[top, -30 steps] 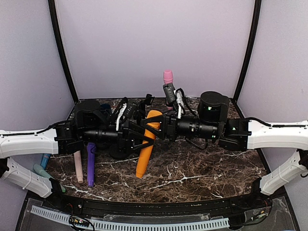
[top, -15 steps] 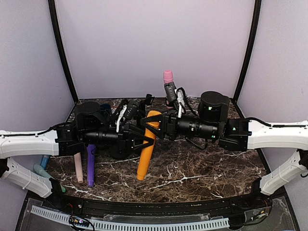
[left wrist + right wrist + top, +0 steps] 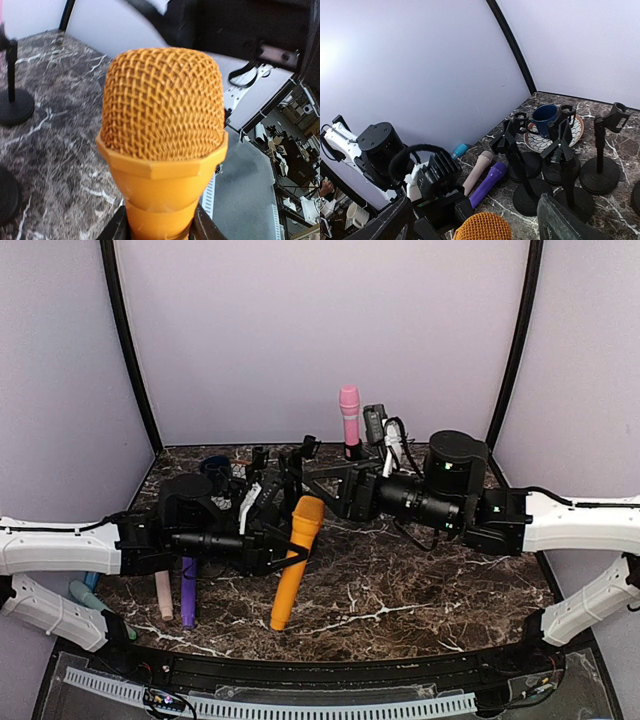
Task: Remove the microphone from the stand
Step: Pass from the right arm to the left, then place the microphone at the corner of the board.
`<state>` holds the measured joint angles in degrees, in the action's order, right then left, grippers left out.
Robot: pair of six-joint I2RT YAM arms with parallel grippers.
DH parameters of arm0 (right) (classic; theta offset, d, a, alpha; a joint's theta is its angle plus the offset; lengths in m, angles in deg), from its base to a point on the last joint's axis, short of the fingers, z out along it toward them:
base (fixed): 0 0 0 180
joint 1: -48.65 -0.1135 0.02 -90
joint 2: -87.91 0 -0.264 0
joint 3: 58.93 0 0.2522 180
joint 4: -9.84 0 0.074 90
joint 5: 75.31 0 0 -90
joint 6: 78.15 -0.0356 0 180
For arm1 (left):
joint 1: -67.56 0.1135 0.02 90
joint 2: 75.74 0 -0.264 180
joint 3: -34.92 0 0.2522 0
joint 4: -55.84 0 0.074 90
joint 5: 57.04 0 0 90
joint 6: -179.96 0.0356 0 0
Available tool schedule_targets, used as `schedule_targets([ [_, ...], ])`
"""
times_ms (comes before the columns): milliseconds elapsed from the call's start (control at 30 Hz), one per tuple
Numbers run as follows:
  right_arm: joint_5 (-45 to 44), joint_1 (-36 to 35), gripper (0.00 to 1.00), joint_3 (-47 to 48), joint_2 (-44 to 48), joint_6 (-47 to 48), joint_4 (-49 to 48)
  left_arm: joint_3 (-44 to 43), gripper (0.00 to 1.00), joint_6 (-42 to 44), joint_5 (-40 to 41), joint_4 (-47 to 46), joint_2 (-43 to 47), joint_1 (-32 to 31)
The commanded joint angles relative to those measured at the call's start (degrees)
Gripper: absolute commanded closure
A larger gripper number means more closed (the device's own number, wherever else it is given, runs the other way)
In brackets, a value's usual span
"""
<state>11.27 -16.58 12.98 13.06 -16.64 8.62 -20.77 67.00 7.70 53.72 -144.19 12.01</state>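
Observation:
The orange microphone [image 3: 292,560] hangs tilted over the middle of the marble table, head up and tail toward the near edge. My left gripper [image 3: 290,540] is shut on its neck just below the mesh head [image 3: 162,105], whose neck the jaws press from both sides at the bottom of the left wrist view. My right gripper [image 3: 315,472] stands open just behind and above the head, touching nothing. Its fingers [image 3: 565,220] straddle the orange head [image 3: 482,227] from a distance. Several empty black stands [image 3: 562,150] rise behind it.
A pink microphone [image 3: 349,405] sits upright in a stand at the back. Purple [image 3: 189,590], beige [image 3: 163,595] and teal [image 3: 92,575] microphones lie at the left. A blue cup [image 3: 545,117] rests on a patterned saucer at the back left. Purple walls enclose the table.
The left gripper closed on the orange microphone and drew it toward the near left. The right gripper let go, opened wide and pulled back up to the right.

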Motion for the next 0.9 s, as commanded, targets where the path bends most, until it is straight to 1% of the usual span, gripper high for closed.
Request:
schedule_targets([
  [0,-6.5,1.8,0.14,-3.0,3.8,-2.5,-0.4,5.8,0.88,-4.3,5.1,7.8,4.2,0.0],
  [33,-6.9,2.3,0.13,-3.5,4.2,-3.1,-0.2,7.6,0.89,-4.8,6.7,9.1,4.8,0.1],
  [133,-7.8,3.7,0.13,-4.2,5.0,-3.9,0.9,10.6,0.90,-7.7,8.2,14.6,6.9,1.5],
  [300,-9.4,5.3,0.13,-4.7,6.1,-4.2,2.8,15.7,0.90,-11.2,6.4,19.8,10.1,8.2],
  [433,-11.1,6.1,0.13,-5.0,6.8,-4.6,4.2,16.4,0.90,-12.4,7.8,26.0,10.9,12.1],
  [500,-11.9,6.5,0.13,-5.7,7.5,-5.0,4.3,16.4,0.90,-13.0,9.8,31.4,10.5,14.5],
  [567,-12.2,6.9,0.13,-6.3,8.0,-5.5,4.3,16.7,0.90,-13.2,11.0,34.1,10.2,17.8],
  [600,-12.3,7.1,0.13,-6.5,8.2,-5.6,4.5,17.0,0.88,-13.3,11.2,34.5,10.1,19.9],
  [733,-13.2,7.6,0.13,-6.7,8.9,-5.8,5.6,17.3,0.86,-13.5,12.1,36.1,9.3,25.1],
  [867,-13.9,8.0,0.12,-7.3,9.7,-5.9,5.9,17.1,0.86,-13.5,14.5,36.6,6.8,28.8],
])
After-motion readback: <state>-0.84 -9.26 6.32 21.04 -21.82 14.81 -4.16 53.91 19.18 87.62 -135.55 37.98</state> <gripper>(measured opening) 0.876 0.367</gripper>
